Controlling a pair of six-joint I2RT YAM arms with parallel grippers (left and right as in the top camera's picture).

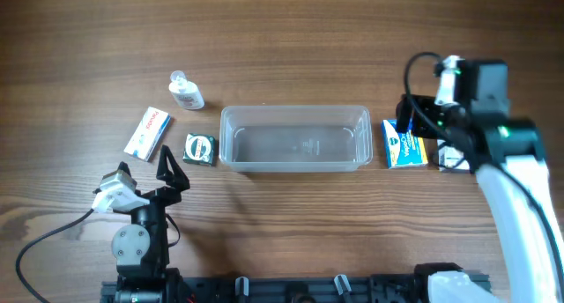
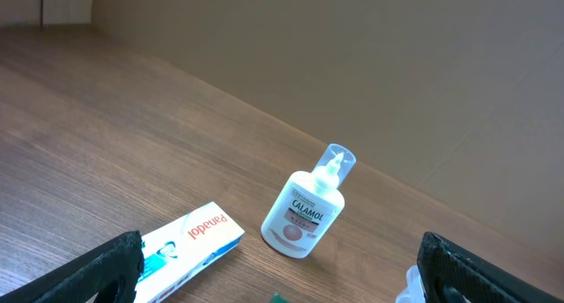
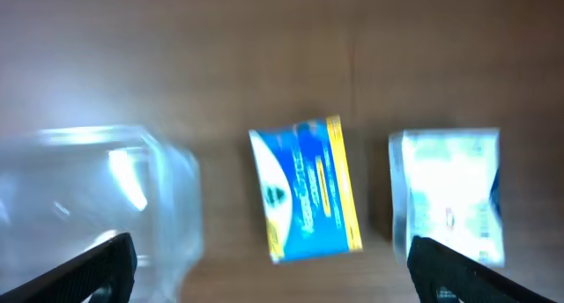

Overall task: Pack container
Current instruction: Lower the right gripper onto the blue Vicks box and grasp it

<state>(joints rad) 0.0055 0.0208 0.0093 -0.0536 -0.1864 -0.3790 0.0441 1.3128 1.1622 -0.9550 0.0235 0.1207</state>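
Observation:
The clear rectangular container [image 1: 293,165] stands empty at the table's middle; its blurred corner shows in the right wrist view [image 3: 88,197]. My left gripper [image 1: 145,173] is open and empty near the front left, facing a white Panadol box [image 1: 147,132] and a small Calamol bottle [image 1: 186,92]. In the left wrist view the gripper [image 2: 282,281] is apart from the box [image 2: 189,246] and the bottle [image 2: 307,210]. My right gripper [image 1: 421,118] is open and empty above a blue and yellow box [image 1: 404,144], which lies between its fingers [image 3: 273,272] in the right wrist view [image 3: 307,188].
A small dark green box [image 1: 200,149] lies just left of the container. A white box [image 1: 451,156] lies right of the blue one, partly under my right arm, and shows in the right wrist view [image 3: 449,193]. The table is brown wood.

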